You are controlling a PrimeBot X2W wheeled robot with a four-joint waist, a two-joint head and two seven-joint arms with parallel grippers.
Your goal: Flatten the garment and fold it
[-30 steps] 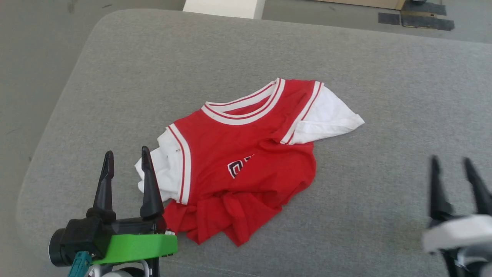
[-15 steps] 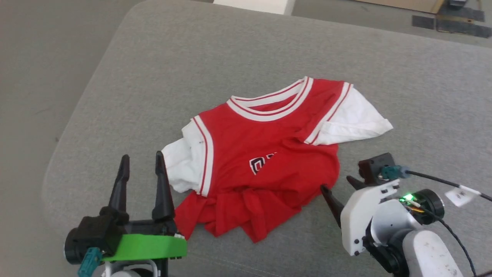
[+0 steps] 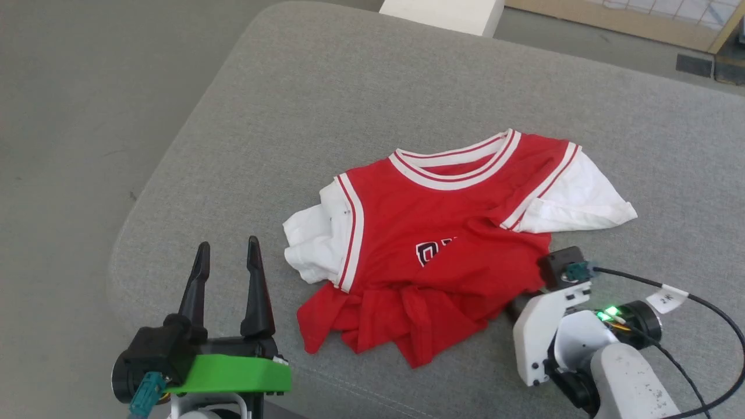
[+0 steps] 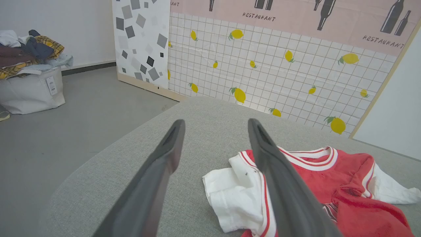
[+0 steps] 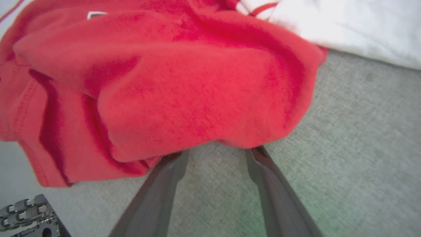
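Note:
The garment [image 3: 448, 250] lies crumpled on the grey cushion, collar at the far side, a white sleeve out to each side, and its red lower part bunched near me. My left gripper [image 3: 228, 247] stands open just left of the near white sleeve [image 4: 236, 194], apart from the cloth; in the left wrist view it [image 4: 215, 126] has nothing between its fingers. My right gripper [image 5: 218, 149] lies low on the cushion at the garment's [image 5: 184, 82] lower right edge. Its jaws are apart, and the fingertips [image 5: 179, 158] reach just under the red fold.
The grey cushion [image 3: 349, 116] has a rounded left edge with bare floor beyond it. A white block [image 3: 442, 11] stands past the far edge. A white basket heaped with clothes [image 4: 29, 89] sits on the floor by a lemon-patterned wall panel [image 4: 279, 65].
The head camera has turned, shifting the whole picture rightwards. My right gripper came in from the lower right, turned towards the garment and reached its lower right edge. The left gripper stays open.

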